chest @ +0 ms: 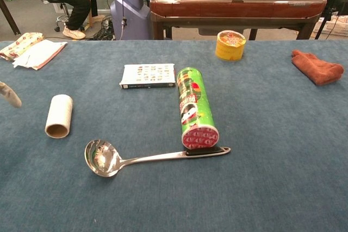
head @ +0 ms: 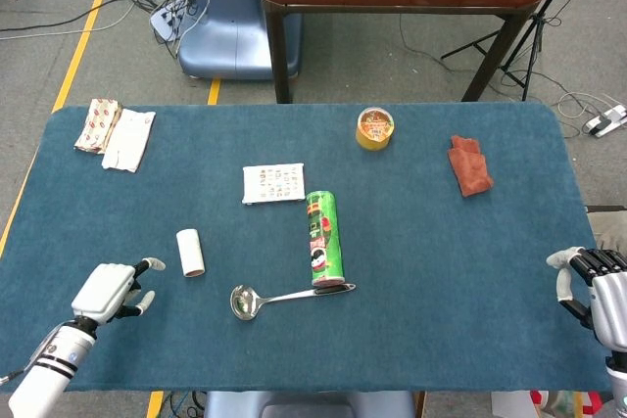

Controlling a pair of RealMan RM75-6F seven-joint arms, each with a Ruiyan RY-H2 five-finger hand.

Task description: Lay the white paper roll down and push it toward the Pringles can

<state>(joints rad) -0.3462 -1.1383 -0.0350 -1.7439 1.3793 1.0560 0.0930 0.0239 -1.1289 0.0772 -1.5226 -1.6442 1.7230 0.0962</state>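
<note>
- Two hands only partly shown: left hand point(head: 110, 291) low at the near left of the counter point(head: 441, 271), fingers apart and grasping nothing; in the chest view just a pale fingertip point(chest: 11, 95) poking in at the left edge.
- Right hand point(head: 600, 286) cut off by the right edge of the head view, past the counter's near right corner; fingers curled over the palm, nothing visible in them, but too cropped to tell whether clenched or released.
- White paper roll point(head: 190, 252) already lying on its side, a short matte tube with a hollow cardboard core facing near; just right of the left hand, not touching it, well apart from the can.
- Pringles can point(head: 323, 239) lying flat too, glossy green cylinder, red end point(chest: 200, 137) facing near.
- Shiny metal ladle point(head: 284, 298) with its handle tip touching the can's near end, bowl to the left.
- Flat printed box point(head: 273, 183) just far-left of the can; lettering too small to read.
- Yellow round tin point(head: 375, 128) and crumpled rust-red cloth point(head: 470, 165) farther back on the blue felt-like surface.
- Folded patterned cloths point(head: 115, 132) at the far left corner.
</note>
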